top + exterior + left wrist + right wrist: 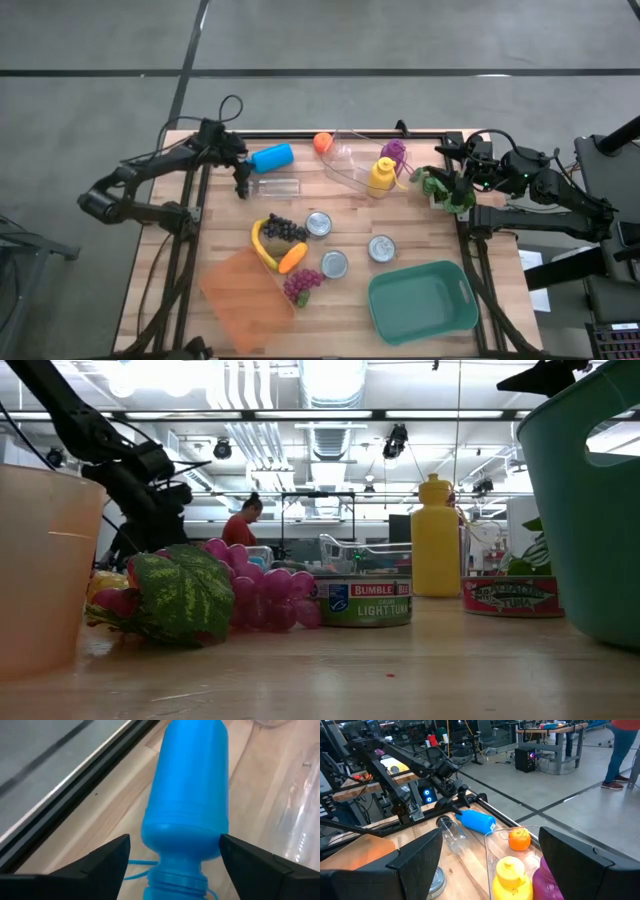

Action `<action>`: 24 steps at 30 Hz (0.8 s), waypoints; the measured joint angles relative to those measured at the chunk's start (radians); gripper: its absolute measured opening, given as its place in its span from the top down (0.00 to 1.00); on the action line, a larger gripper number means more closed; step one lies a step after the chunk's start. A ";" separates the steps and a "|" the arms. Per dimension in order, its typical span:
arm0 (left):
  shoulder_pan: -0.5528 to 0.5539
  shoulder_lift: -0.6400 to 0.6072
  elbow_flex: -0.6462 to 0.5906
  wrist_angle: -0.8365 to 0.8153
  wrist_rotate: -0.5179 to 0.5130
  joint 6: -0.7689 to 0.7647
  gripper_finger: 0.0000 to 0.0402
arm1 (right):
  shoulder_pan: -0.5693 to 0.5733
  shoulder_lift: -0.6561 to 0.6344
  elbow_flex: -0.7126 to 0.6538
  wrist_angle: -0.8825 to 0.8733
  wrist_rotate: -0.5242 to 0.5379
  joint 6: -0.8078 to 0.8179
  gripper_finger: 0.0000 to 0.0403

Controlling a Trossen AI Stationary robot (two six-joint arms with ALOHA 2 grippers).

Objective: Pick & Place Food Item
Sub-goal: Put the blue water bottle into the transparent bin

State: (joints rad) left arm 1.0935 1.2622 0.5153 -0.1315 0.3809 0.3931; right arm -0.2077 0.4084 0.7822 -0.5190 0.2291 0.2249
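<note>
Two dark arms reach over a wooden worktop [420,290] in the high view. The left gripper [243,172] sits at the far edge, at the neck end of a blue bottle [271,157] lying on its side. The right gripper [452,190] hangs at the right edge, above leafy greens [438,186]. A yellow bottle [382,176] stands in a clear tray [345,160], with an orange [322,142] at the tray's far corner. Three tins [319,224] lie mid-worktop, near a banana [260,244], a green tub [421,297] and an orange bin [243,297].

Low view: purple grapes [250,590] with a green leaf lie beside a tuna tin [363,601]; a person stands far behind.

Left wrist view: the fingers [107,862] stand apart, one on each side of the blue bottle's shoulder, not clamped.

Right wrist view: the fingers [415,855] stand apart, holding nothing.
</note>
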 joint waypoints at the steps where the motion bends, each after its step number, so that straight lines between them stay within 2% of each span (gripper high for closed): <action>1: 0.000 0.008 0.008 -0.010 0.000 -0.008 0.25 | 0.000 0.000 0.000 0.000 0.000 0.000 0.18; 7: -0.023 0.049 0.079 -0.136 -0.026 -0.007 0.26 | 0.000 0.000 0.000 0.000 0.000 0.000 0.18; 16: -0.061 0.063 0.189 -0.442 -0.110 0.032 0.26 | 0.000 0.000 0.000 0.000 0.000 0.000 0.18; 24: -0.077 0.066 0.186 -0.468 -0.121 0.079 0.26 | 0.000 0.000 0.000 0.000 0.000 0.000 0.18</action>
State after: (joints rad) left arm 1.0166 1.3283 0.7010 -0.5992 0.2603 0.4718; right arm -0.2077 0.4084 0.7822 -0.5194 0.2291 0.2249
